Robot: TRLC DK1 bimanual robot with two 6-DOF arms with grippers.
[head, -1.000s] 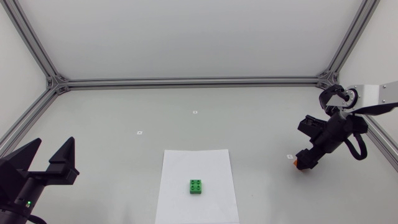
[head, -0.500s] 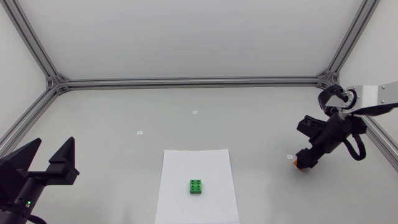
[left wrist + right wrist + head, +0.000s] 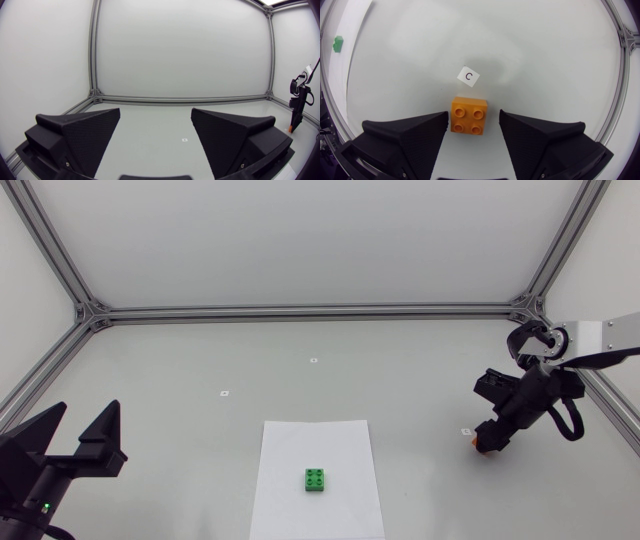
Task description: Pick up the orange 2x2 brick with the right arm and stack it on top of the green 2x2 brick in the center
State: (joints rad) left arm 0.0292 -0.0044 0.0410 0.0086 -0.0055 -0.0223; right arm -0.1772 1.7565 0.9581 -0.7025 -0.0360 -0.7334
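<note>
**Task state, read left to right.** My left gripper (image 3: 85, 418) rests at the table's left edge with its fingers wide apart and holding nothing. It has no share in this task.

At centre, the green 2x2 brick (image 3: 316, 480) stands studs-up on a white paper sheet (image 3: 315, 442), with nothing on top of it.

At the right, my right gripper (image 3: 473, 118) brackets the orange 2x2 brick (image 3: 469, 115). The brick sits on the table just beside a small white label (image 3: 468, 76). The fingers stand apart. One is at or almost at the brick's side, and a gap shows at the other, so nothing is clamped.

I judge that the approach is done and the grasp not yet made. What is left is closing, lifting, carrying the brick to centre, aligning it over the green studs and pressing down. The two bricks are well apart.
</note>
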